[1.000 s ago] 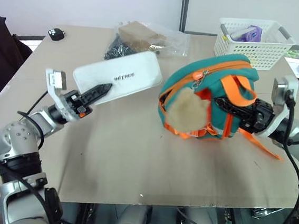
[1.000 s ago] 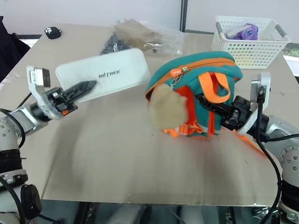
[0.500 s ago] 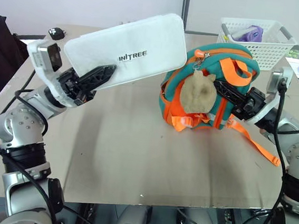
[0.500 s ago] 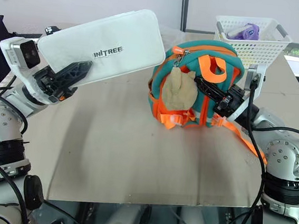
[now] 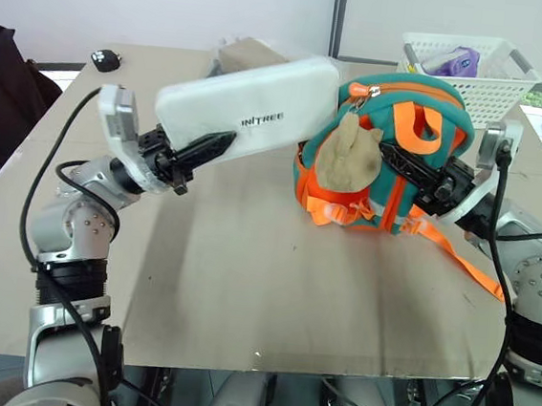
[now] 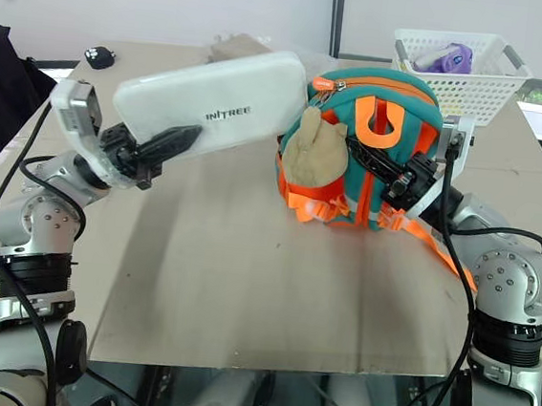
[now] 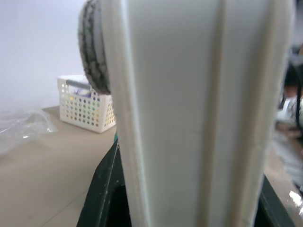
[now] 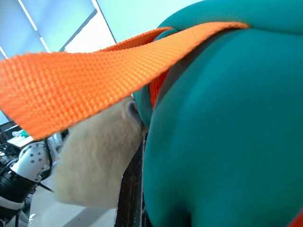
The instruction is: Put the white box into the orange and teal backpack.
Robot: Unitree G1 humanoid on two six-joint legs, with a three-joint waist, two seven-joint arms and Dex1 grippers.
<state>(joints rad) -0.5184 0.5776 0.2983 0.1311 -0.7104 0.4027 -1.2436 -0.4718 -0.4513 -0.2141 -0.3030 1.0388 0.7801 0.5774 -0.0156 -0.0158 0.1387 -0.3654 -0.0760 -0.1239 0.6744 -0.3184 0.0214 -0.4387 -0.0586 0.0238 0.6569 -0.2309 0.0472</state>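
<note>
the left gripper (image 5: 199, 148) is clamping one short end of the white box (image 5: 251, 115) and holding it in the air, tilted up, with the far end reaching to just beside the top of the orange and teal backpack (image 5: 406, 149). the box is sitting above the table (image 5: 244, 287) and to the robot's left of the backpack, close to touching its upper edge near the zipper pull. the right gripper (image 5: 413, 174) is closed on the backpack, apparently pinching an orange strap and the teal fabric on the side facing the robot, and propping the bag upright. a tan plush bear charm (image 5: 348, 153) is hanging on the backpack's front, on the side nearest the box.

the main risk is that the zipper line along the backpack's top is not looking open wide enough here; whether there is any gap is hard to tell. if the box is pressing against a closed or narrow mouth, it is likely pushing the whole bag over toward the white basket (image 5: 466, 73) behind the backpack. the grip at one end only is leaving a long lever, so a bump against the backpack's rim could be twisting the box out of the fingers. the dangling bear could also be snagging between box and backpack.
</note>
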